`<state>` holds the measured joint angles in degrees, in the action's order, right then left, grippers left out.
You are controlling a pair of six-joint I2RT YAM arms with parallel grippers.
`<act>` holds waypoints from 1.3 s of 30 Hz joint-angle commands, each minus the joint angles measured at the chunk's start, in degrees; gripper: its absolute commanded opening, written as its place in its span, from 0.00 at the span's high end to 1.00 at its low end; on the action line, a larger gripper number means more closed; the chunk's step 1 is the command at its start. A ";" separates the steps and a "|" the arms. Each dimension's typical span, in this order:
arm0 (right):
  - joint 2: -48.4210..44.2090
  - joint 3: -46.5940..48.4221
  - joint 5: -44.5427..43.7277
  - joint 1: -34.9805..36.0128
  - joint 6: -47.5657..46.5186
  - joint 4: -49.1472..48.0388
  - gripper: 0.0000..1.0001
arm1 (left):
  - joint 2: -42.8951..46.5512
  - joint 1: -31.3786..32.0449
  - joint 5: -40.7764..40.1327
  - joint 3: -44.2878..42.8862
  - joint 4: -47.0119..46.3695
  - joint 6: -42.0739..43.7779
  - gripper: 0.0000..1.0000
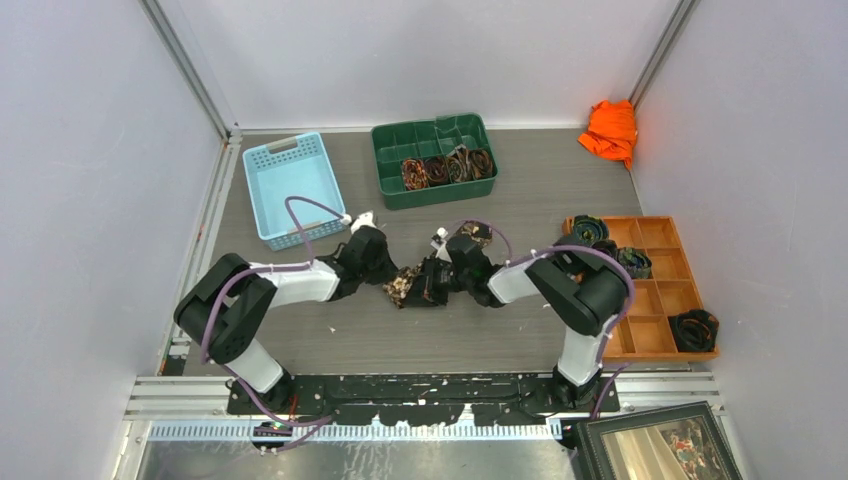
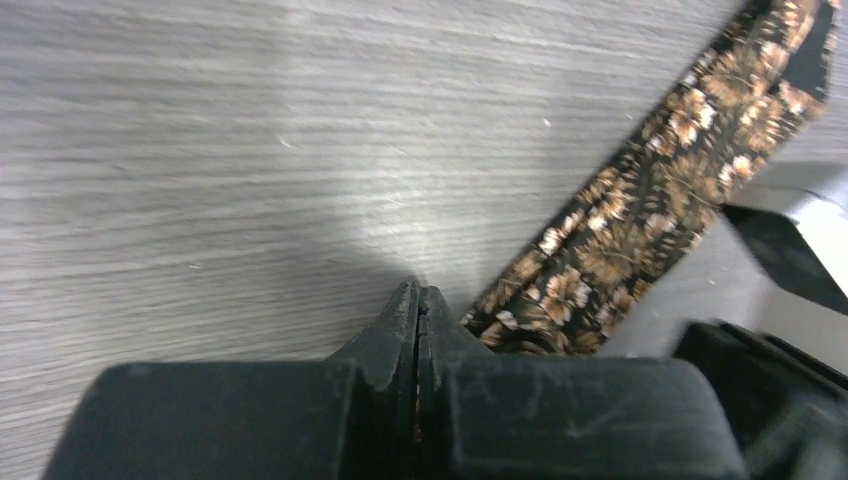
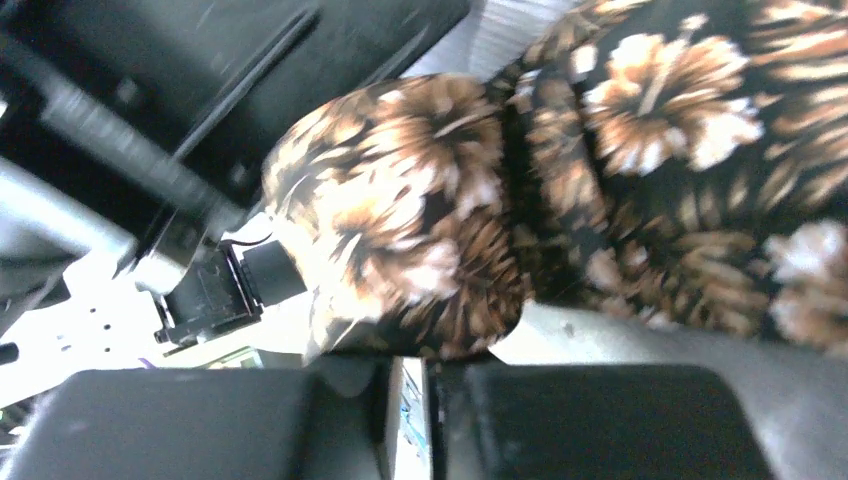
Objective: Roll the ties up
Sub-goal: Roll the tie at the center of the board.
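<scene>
Loose tie [image 1: 408, 287]: black with tan-brown flowers, partly bunched, on the table [image 2: 200, 150] between both arms. Fingers of left gripper [image 2: 418, 300] pressed together, tie end just beside them. Fingers of right gripper [image 3: 410, 365] nearly closed, pinching bunched fabric.

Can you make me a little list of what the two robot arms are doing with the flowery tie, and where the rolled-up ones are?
tie: brown and flowery, mid-table between both arms
left gripper: shut, tips low over the table right beside the tie's end
right gripper: shut on the tie, fabric bunched at its tips
rolled ties: a row in the green bin
coils: in the wooden tray
also there: blue basket, orange cloth
</scene>
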<state>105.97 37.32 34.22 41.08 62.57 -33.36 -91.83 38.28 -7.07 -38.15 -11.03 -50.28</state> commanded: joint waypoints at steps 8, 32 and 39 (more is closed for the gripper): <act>-30.38 6.43 -17.70 0.22 -26.57 40.59 0.17 | 5.48 -5.93 -10.54 -13.85 19.51 8.33 1.00; -6.39 38.99 -58.16 27.06 -60.35 64.09 0.01 | 64.71 -5.46 -34.36 -12.91 61.77 0.81 1.00; 0.49 41.42 -58.75 27.12 -63.57 61.37 0.04 | 65.36 -5.46 -35.29 -12.78 62.86 1.17 1.00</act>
<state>104.22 75.09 -21.34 68.23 2.79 29.56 -27.07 32.62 -39.64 -50.24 50.50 -49.08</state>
